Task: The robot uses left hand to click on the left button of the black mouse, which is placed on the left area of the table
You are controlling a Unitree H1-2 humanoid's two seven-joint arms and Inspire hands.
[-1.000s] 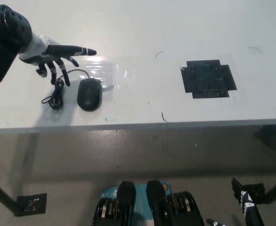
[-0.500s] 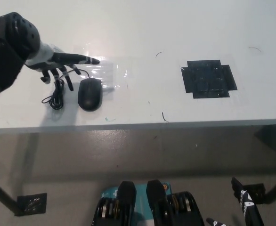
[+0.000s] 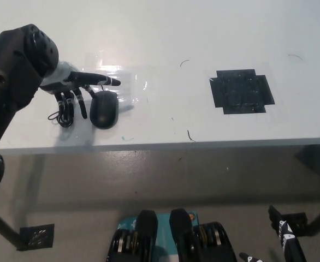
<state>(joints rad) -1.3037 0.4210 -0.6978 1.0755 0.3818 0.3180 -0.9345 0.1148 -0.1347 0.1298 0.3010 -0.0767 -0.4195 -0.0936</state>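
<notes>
A single black mouse (image 3: 104, 108) lies on the left part of the white table (image 3: 165, 33), close to the near edge. It is a smooth, rounded oval with a dull sheen, its long axis running near to far. Its thin black cable (image 3: 65, 115) lies in a loose tangle of loops on the table just to the left of it.

The mouse's far end rests on one sheet of clear, glossy plastic film (image 3: 128, 83), roughly rectangular, which catches a bright glare and shows faint wrinkles.

The left hand (image 3: 77, 87) hangs over the table at the far left of the mouse, reaching in from the left on a bulky dark, matte arm. It grasps nothing. One finger stretches out straight to the right, its dark tip just past the far end of the mouse, while the other fingers (image 3: 82, 106) point down and toward the near side, spread a little apart, right beside the mouse's left flank and over the cable. Whether any fingertip touches the mouse cannot be told.

To the right, well apart from the mouse, one flat patch of black tape (image 3: 241, 91) sticks to the table, a rough cross-like square built of overlapping strips with a slight shine.

The black right hand (image 3: 283, 233) rests low at the bottom right, below table level; two of its fingers are spread apart, but how the others are set cannot be told.
</notes>
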